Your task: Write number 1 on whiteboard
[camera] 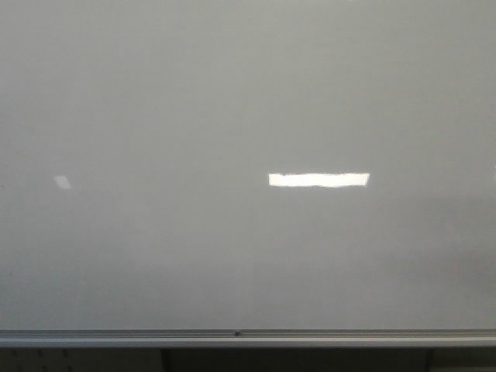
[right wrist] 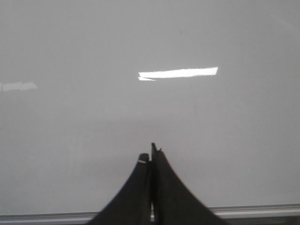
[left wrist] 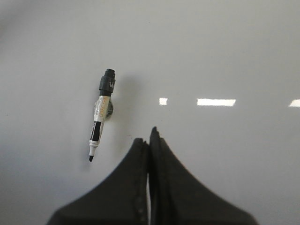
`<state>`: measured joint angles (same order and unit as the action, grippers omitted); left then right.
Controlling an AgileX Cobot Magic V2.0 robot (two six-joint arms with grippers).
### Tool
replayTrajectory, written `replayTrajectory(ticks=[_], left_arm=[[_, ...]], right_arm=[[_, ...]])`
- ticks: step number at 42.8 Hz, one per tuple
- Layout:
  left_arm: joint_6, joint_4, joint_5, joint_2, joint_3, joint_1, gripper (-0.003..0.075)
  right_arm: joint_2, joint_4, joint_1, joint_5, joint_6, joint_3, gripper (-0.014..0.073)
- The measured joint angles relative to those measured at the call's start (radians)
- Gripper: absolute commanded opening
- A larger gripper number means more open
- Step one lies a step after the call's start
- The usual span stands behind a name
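Observation:
The whiteboard (camera: 248,93) is glossy pale grey and fills the front view, with its silver bottom rail (camera: 232,336) below. No black stroke of the number 1 shows in any view. A black-and-white marker (left wrist: 99,117) sits against the board in the left wrist view, its bare black tip (left wrist: 90,158) pointing downward. My left gripper (left wrist: 147,136) is shut and empty, just beside the marker's tip, apart from it. My right gripper (right wrist: 150,152) is shut and empty over the bare board (right wrist: 93,140), near the rail (right wrist: 262,211). Neither gripper shows in the front view.
Bright white rectangular light reflections lie on the board (camera: 318,180), (left wrist: 215,102), (right wrist: 178,73). A small dark-green holder (left wrist: 108,108) sits behind the marker's middle. Dark space lies below the rail in the front view.

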<state>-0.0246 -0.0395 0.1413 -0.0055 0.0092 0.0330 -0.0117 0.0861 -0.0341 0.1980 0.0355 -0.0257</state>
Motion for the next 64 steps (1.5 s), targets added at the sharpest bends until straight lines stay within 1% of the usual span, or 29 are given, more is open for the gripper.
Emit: replayTrajectory(ticks=[54, 60, 64], left_arm=[[0.000, 0.000, 0.000, 0.000, 0.000, 0.000, -0.0020], [0.000, 0.000, -0.041, 0.000, 0.000, 0.000, -0.0020], [0.000, 0.000, -0.133, 0.000, 0.000, 0.000, -0.0020]], right_arm=[[0.000, 0.000, 0.000, -0.003, 0.000, 0.000, -0.0088], [0.000, 0.000, 0.000, -0.041, 0.000, 0.000, -0.0088], [0.000, 0.000, 0.000, -0.045, 0.000, 0.018, -0.0088]])
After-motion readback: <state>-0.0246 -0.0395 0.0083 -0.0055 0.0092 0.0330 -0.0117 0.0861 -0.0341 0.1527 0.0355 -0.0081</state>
